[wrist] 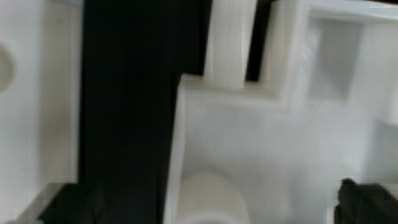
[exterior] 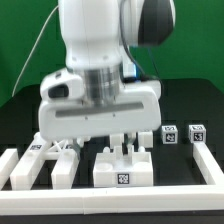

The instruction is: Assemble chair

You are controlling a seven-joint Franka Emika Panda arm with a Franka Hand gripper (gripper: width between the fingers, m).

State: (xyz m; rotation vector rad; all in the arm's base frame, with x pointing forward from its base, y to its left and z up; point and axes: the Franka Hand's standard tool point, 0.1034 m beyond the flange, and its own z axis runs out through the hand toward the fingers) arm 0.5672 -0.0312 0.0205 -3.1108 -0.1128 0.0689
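The gripper [exterior: 121, 144], jaws spread, straddles one edge of the flat chair block [exterior: 122, 168], whose long axis parallels the rail [exterior: 110, 190]; tagged cubes [exterior: 170, 134] stand near the rail.

I see the chair as loose matte white pieces on the black desk [exterior: 185, 100]. Near the middle a blocky slab [exterior: 122, 172] lies flat, with a square tag on its front face and short uprights rising from its top. At the exterior view's right, the nearer cube [exterior: 170, 135] and the farther cube [exterior: 197, 132] stand side by side, just apart, each tagged. At the exterior view's left, a cluster of bars [exterior: 58, 160] lies close together. The wrist view shows a white surface [wrist: 267, 130] too blurred to identify.
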